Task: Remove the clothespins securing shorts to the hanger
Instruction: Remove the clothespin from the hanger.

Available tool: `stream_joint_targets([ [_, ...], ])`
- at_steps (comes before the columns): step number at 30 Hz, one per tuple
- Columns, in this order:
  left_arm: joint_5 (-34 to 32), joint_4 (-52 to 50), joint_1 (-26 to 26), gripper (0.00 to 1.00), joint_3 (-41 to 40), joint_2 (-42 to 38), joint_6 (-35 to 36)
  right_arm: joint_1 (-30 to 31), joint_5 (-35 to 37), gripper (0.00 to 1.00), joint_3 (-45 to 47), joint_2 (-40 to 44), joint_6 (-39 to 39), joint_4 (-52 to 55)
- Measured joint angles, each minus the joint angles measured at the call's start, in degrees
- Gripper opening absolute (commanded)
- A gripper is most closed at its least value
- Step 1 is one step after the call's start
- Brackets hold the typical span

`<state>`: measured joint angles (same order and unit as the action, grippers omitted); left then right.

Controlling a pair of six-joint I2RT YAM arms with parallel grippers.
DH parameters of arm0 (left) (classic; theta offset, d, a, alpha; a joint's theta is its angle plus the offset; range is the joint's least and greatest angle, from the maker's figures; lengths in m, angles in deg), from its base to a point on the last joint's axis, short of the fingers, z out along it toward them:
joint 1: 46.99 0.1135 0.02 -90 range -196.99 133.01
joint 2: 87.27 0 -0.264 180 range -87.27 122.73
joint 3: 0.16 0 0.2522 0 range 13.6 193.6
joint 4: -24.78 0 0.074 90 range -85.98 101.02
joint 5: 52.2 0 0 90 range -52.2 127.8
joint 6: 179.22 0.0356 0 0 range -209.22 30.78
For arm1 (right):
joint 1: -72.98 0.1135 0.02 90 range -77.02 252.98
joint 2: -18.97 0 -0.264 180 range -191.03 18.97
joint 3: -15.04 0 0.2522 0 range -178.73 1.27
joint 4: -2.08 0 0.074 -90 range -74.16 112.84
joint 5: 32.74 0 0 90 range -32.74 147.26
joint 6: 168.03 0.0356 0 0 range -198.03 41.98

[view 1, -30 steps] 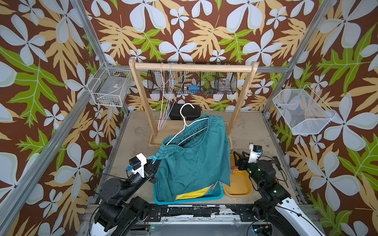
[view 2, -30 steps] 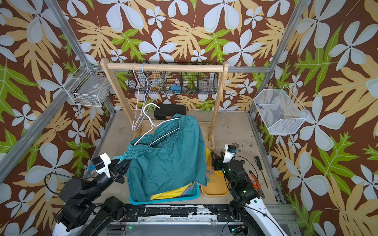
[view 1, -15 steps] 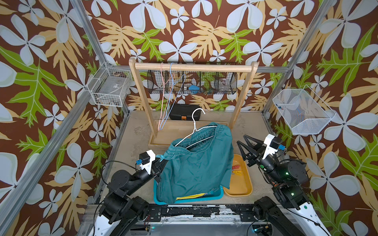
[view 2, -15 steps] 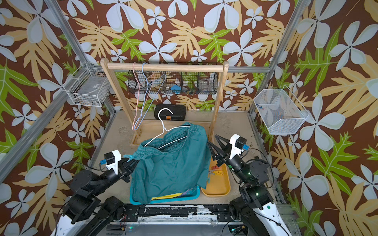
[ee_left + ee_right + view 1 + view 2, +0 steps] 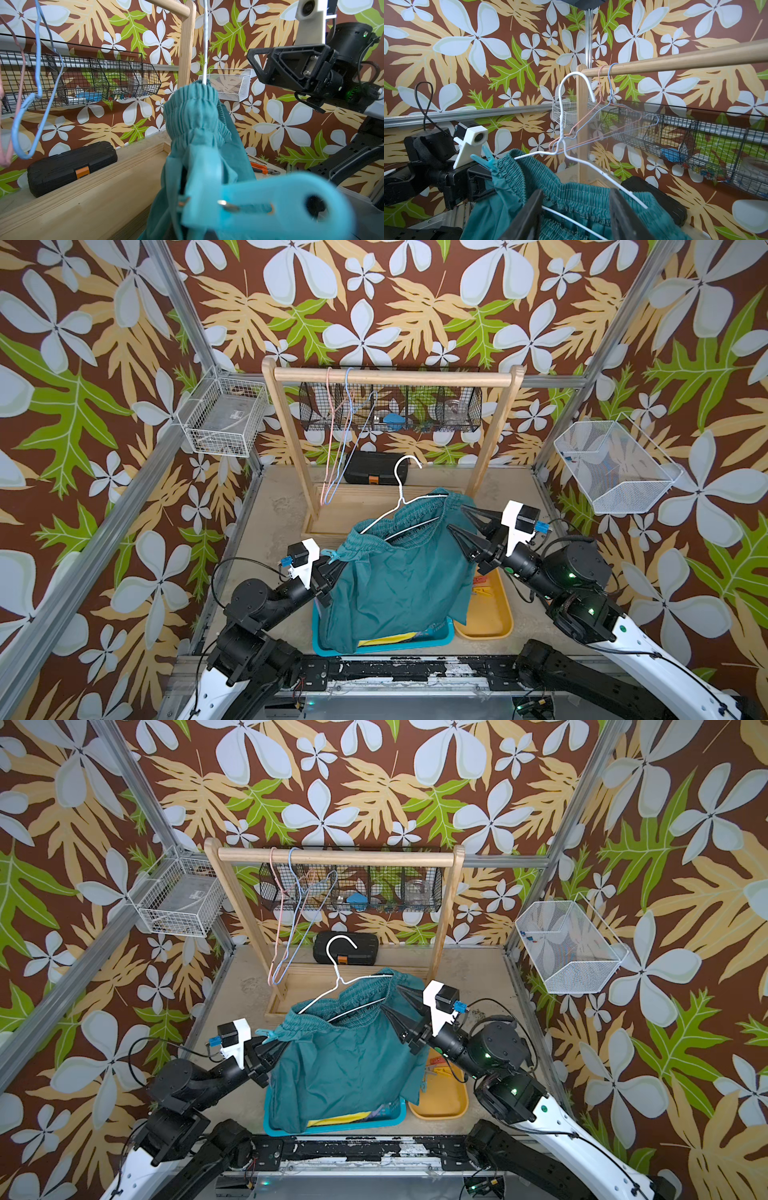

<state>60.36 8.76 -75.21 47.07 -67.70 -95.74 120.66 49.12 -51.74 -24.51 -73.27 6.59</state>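
Teal shorts (image 5: 395, 585) hang on a white wire hanger (image 5: 401, 485), lifted above the blue tray (image 5: 440, 635). A light blue clothespin (image 5: 328, 552) pins the waist's left corner; it fills the left wrist view (image 5: 259, 203), its handles spread apart. My left gripper (image 5: 332, 568) is shut on the shorts' corner just under that clothespin. My right gripper (image 5: 456, 517) is open at the waist's right end, with nothing between its fingers (image 5: 529, 212) yet. Yellow shorts (image 5: 386, 640) lie in the tray underneath.
An orange tray (image 5: 486, 622) to the right holds loose clothespins (image 5: 482, 589). Behind stands a wooden rack (image 5: 390, 375) with two empty hangers (image 5: 340, 439), and a black case (image 5: 374, 472). Wire baskets hang on the walls. Orange-handled pliers (image 5: 264, 168) lie at the right.
My right gripper rose from the orange tray to the right end of the waistband. The left arm carried the shorts and hanger slightly to the right; the hem is still over the blue tray.
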Motion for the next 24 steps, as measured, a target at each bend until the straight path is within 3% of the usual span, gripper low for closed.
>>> stream_joint_targets([
  [7,0.02,0.76,0.0,0.0,-0.57,-0.68,-0.07,7.65,6.8,0.54,-5.2,-7.61,-3.98,0.37],
  [14,0.02,0.48,0.0,0.0,-0.63,-2.43,0.48,8.13,11.34,0.54,-11.47,-12.94,-5.2,1.51],
  [18,-0.04,0.11,0.0,0.0,-0.63,-2.64,0.68,8.15,11.41,0.52,-17.7,-18.36,-5.18,3.56],
  [24,-0.22,-0.09,0.0,0.0,-0.42,-2.49,1.62,8.15,9.49,0.5,-19.78,-21.59,-4.7,6.27],
])
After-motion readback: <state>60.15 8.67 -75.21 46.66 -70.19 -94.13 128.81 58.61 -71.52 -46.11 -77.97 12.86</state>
